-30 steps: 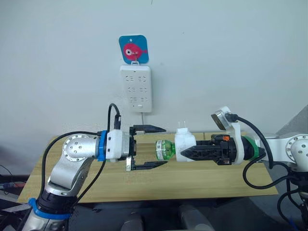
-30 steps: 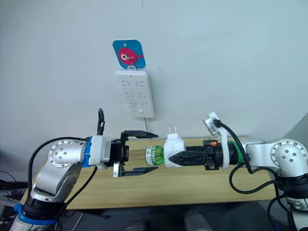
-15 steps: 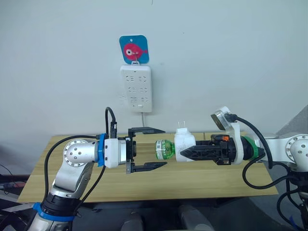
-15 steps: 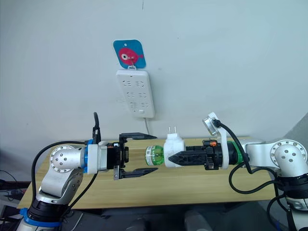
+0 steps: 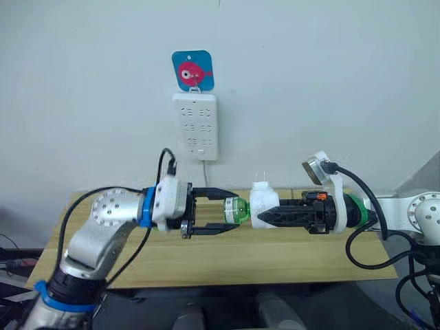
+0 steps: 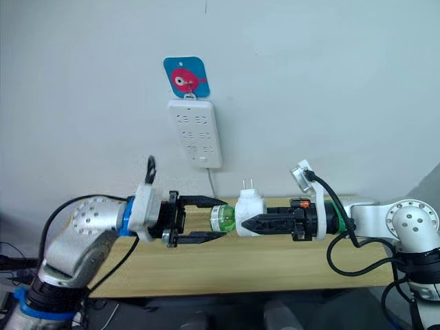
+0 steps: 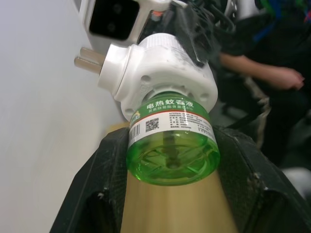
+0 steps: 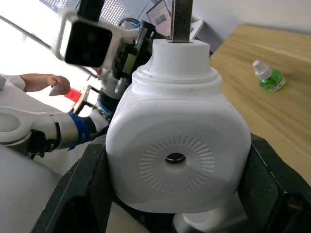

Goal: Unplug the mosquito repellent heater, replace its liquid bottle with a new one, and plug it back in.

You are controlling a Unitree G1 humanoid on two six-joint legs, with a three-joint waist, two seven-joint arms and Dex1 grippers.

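Observation:
The white mosquito repellent heater (image 5: pixel 262 204) is held level above the table, prongs up, with my right gripper (image 5: pixel 267 214) shut on its body. Its green liquid bottle (image 5: pixel 236 210) sticks out of it toward my left arm. My left gripper (image 5: pixel 232 211) reaches in from the left, one finger above the bottle and one below, shut on it. In the left wrist view the bottle's base (image 7: pixel 172 162) sits between both black fingers (image 7: pixel 109 179). In the right wrist view the heater's domed face (image 8: pixel 177 145) lies between that gripper's jaws.
A white power strip (image 5: pixel 195 127) hangs on the wall under a blue sign (image 5: pixel 192 70), above the wooden table (image 5: pixel 275 258). Another small green bottle (image 8: pixel 266 77) lies on the tabletop. A person's hand (image 7: pixel 286 75) is beyond the table.
My left gripper has stayed in place around the bottle, and its fingers have narrowed onto it. The right gripper and the heater have stayed put.

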